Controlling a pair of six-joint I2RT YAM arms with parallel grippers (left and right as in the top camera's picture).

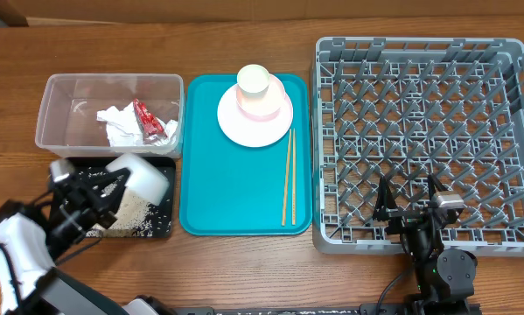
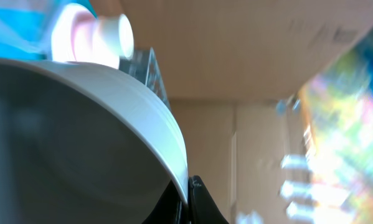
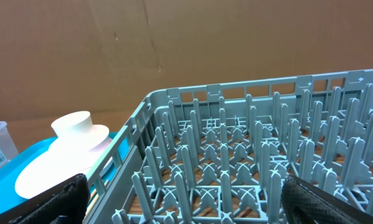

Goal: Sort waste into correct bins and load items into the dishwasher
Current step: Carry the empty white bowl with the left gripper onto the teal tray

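My left gripper is shut on the rim of the white bowl, which is tipped over the black tray. Loose rice lies in that tray. In the left wrist view the bowl fills the lower left of the frame, its rim pinched between the fingers. The clear tub holds crumpled tissue and a red wrapper. On the plate a white cup sits on a pink cup. Chopsticks lie beside it. My right gripper stands open over the dish rack's front edge, empty.
The teal serving tray lies between the bins and the rack, carrying the plate and chopsticks. In the right wrist view the rack's upright pegs stand between my fingers, with the plate to the left. A cardboard wall stands behind.
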